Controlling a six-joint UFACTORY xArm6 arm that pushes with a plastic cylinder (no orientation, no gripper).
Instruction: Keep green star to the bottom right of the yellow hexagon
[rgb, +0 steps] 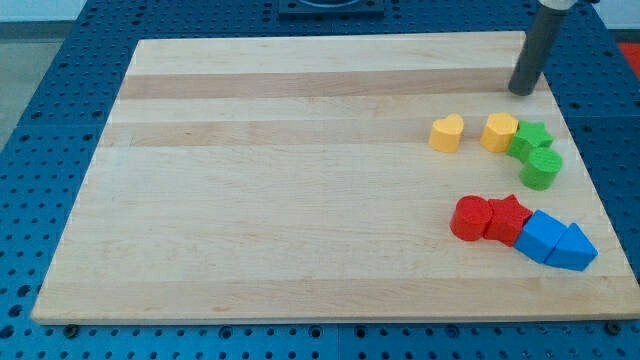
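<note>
Where the wooden board (300, 180) carries its stock, every item sits in the right-hand part; places below are given from the yellow hexagon (499, 131).

1. Yellow heart (447, 132): to the hexagon's left, level with it, a small gap between.
2. Red cylinder (469, 218): below the hexagon and slightly left, well apart from it, touching the red star.
3. Yellow hexagon: landmark piece, matte yellow, flat top, near the board's right edge.
4. Red star (508, 218): below the hexagon, between the red cylinder and the blue pieces.
5. Green star (531, 139): matte mid-green, blunt points, flat top. It touches the hexagon's right side, set slightly lower, so it lies to the hexagon's bottom right.
6. Green cylinder (542, 169): below and right of the hexagon, touching the green star's lower side.
7. Blue block (541, 236), squarish, and blue triangle (573, 249): lowest and rightmost, far below the hexagon, touching each other.

No writing or labels can be read on any piece.

My tip (522, 91): a bare dark rod, holding nothing, touching no block; it stands above the hexagon and a little right, and above the green star, near but apart.
</note>
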